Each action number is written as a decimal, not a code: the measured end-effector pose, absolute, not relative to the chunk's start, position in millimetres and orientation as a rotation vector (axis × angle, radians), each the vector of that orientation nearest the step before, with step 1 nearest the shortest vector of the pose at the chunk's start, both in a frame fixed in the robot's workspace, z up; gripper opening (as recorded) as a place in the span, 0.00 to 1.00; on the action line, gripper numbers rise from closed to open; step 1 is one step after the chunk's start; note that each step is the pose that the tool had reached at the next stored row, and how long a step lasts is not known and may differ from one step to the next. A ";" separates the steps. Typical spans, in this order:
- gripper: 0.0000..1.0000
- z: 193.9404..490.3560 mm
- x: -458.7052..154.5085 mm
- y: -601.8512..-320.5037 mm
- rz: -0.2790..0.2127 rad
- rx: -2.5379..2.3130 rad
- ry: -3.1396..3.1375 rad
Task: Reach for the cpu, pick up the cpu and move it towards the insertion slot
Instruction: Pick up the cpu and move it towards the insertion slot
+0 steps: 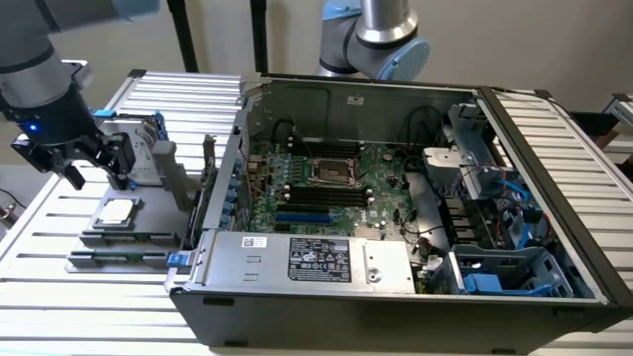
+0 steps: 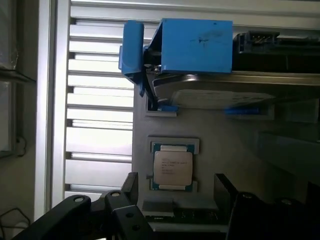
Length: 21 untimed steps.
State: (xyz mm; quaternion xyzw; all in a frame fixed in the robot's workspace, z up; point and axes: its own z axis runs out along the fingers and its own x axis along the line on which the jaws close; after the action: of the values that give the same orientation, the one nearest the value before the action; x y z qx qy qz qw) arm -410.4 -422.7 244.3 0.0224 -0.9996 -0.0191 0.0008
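Slatted metal table (image 1: 59, 297) carries an open computer case (image 1: 554, 193) and, at the exterior view's left, a grey holder (image 1: 124, 239) on which the cpu (image 1: 116, 211) lies flat, metal top up, in its own recess. Gripper (image 1: 96, 176) hangs above the holder, near the cpu but apart from it, jaws spread wide and empty; in the wrist view the cpu (image 2: 172, 166) sits just beyond the two dark fingertips (image 2: 131, 184), beside a hard drive with blue brackets (image 2: 197, 45). Insertion slot (image 1: 333, 172) sits on the motherboard inside the case, well apart from the cpu.
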 end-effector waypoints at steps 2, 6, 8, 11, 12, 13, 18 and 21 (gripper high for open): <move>0.71 240.5 -410.4 -422.7 -0.060 0.070 -3.139; 0.71 233.4 -410.4 -422.7 -0.060 0.070 -3.139; 0.71 229.8 -410.4 -422.7 -0.060 0.070 -3.138; 0.71 224.2 -410.3 -422.7 -0.060 0.070 -3.139; 0.71 222.5 -410.4 -422.7 -0.060 0.070 -3.139; 0.71 220.7 -410.4 -422.7 -0.060 0.070 -3.139; 0.71 211.6 -410.4 -423.0 -0.060 0.070 -3.138; 0.71 206.0 -410.4 -423.2 -0.060 0.070 -3.138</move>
State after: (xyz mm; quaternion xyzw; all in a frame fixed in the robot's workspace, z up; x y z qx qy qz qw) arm -410.4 -423.2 206.0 0.0223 -0.9996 -0.0191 0.0014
